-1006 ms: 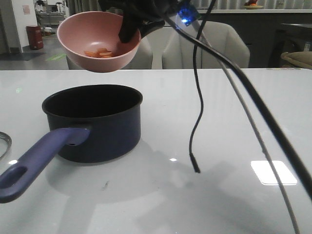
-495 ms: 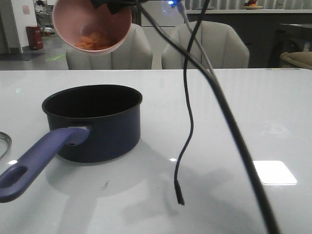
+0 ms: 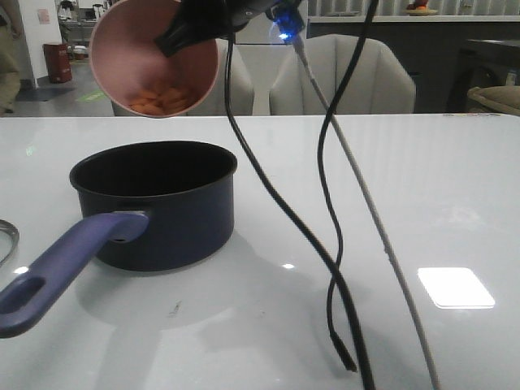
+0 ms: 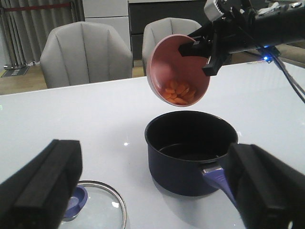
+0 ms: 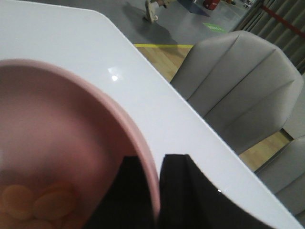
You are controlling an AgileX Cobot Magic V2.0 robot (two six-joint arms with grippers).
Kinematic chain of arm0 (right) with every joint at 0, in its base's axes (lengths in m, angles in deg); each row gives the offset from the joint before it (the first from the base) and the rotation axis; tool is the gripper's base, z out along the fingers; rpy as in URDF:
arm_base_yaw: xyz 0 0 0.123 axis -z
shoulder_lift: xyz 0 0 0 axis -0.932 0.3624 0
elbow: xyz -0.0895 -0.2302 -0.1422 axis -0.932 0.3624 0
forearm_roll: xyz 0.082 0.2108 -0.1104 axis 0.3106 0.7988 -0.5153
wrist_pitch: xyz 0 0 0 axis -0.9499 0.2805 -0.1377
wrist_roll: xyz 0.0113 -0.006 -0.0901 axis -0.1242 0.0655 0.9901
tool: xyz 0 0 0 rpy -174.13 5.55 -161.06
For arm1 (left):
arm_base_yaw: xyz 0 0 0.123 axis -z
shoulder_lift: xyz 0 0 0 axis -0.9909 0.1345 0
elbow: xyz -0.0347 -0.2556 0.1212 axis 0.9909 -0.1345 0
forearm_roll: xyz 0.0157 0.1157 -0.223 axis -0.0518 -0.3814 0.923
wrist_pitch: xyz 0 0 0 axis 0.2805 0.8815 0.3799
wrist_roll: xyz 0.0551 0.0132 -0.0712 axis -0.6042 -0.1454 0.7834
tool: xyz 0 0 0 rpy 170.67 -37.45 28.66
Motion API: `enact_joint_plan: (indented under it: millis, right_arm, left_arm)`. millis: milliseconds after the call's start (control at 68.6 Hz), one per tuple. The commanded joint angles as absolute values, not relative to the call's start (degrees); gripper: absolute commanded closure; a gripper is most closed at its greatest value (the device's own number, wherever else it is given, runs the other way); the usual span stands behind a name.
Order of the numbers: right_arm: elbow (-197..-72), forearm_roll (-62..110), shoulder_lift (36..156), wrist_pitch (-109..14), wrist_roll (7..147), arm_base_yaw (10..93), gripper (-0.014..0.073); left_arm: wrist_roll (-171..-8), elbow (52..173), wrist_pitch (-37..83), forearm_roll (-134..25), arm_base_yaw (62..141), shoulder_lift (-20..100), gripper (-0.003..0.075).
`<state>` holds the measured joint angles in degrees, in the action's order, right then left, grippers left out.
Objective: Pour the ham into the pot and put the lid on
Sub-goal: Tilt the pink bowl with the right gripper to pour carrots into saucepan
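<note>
My right gripper (image 3: 175,36) is shut on the rim of the pink bowl (image 3: 130,57) and holds it tipped steeply above the pot (image 3: 158,203). The ham (image 3: 158,101), small orange-pink chunks, lies against the bowl's lower edge; it also shows in the left wrist view (image 4: 178,93) and the right wrist view (image 5: 33,202). The dark navy pot with its purple-blue handle (image 3: 61,264) stands on the table, and I see nothing in it (image 4: 190,143). The glass lid (image 4: 97,207) with its blue knob lies flat beside the pot. My left gripper (image 4: 152,191) is open above the table near the lid.
Black and grey cables (image 3: 325,244) hang from the right arm down to the white table (image 3: 366,162) right of the pot. Grey chairs (image 3: 341,77) stand behind the table's far edge.
The bowl has gone from nearly level to steeply tipped over the pot. The ham has slid to the lower edge. The cables have swung.
</note>
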<state>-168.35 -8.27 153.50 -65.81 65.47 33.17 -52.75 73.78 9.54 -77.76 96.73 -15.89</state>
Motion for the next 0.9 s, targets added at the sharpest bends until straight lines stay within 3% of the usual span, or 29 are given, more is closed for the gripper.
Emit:
enact_joint_plan:
  millis: [0, 627, 889]
  right_arm:
    - [-169.98, -12.32, 148.39, -72.05, 66.15, 32.96, 0.0456]
    - [-169.98, -30.88, 146.00, -71.35, 66.82, 31.72, 0.0456]
    - [-169.98, -29.11, 145.39, -72.96, 67.08, 31.72, 0.0456]
  left_arm:
    - [-52.57, 75.27, 13.54, -77.19, 97.13, -15.17, 0.0082]
    - [-52.57, 75.27, 13.54, -77.19, 97.13, -15.17, 0.0082]
    - [-52.57, 75.27, 13.54, -77.19, 97.13, -15.17, 0.0082]
